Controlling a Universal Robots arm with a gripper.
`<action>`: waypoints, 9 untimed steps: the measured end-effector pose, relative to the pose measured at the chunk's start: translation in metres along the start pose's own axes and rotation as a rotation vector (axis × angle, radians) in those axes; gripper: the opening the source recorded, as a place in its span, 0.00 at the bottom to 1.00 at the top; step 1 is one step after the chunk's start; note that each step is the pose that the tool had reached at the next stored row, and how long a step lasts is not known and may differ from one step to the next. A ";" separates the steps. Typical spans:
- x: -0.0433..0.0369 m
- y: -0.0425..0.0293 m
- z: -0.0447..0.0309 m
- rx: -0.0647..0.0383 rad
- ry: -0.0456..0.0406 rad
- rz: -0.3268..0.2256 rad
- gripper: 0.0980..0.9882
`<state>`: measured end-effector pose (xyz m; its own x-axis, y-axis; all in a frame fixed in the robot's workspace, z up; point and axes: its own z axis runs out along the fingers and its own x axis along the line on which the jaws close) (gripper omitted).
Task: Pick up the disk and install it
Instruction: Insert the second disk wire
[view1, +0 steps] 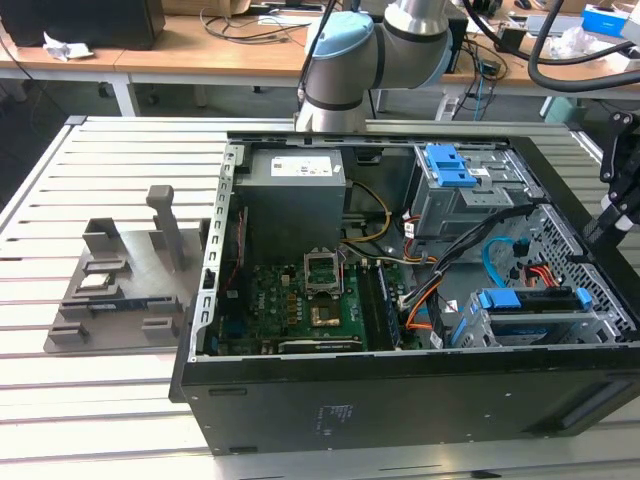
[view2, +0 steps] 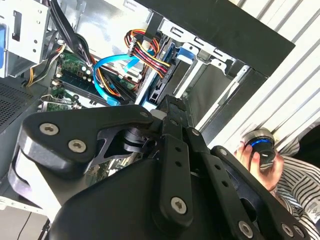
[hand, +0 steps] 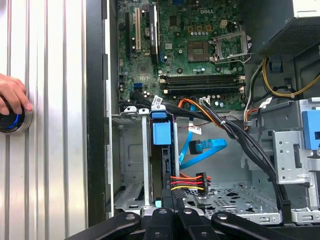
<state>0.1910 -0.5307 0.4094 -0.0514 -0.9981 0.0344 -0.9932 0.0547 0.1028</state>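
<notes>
1. Computer case (view1: 400, 400) open, lying on its side on slatted table (view1: 100, 400); motherboard (view1: 290, 300) and grey power supply (view1: 295, 200) inside.
2. Disk (hand: 162, 137) standing on edge in a slot of the metal drive cage (hand: 131, 165), blue carrier rail facing out. In the exterior view, same disk (view1: 528, 299) seated in the lower cage at the exterior view's right end of the case.
3. Neighbouring slot of that cage bare metal.
4. Upper drive cage (view1: 470, 200) beside the power supply, topped with blue latch pieces (view1: 450, 165).
5. Blue data cable (hand: 197, 147) looping just beside the disk; red-yellow-black wire bundle (hand: 187, 181) plugged in near its end.
6. End effector (view2: 171, 105) closed, nothing gripped, tips just outside the case wall and pointing toward the disk slot, apart from the disk.
7. Person's hand (hand: 12, 95) resting on a round knob with blue ring (hand: 10, 120) on the table, outside the case.
8. Grey fixture stand (view1: 120, 280) on the table at the exterior view's left, apart from the case.
</notes>
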 end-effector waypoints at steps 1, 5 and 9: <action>0.0000 0.0000 0.0000 0.000 0.0000 0.000 0.01; 0.0000 0.0000 -0.0001 0.000 0.0000 0.000 0.15; -0.0025 0.0009 -0.0003 0.000 0.0003 0.000 0.30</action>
<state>0.1902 -0.5281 0.4097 -0.0513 -0.9981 0.0347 -0.9932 0.0546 0.1027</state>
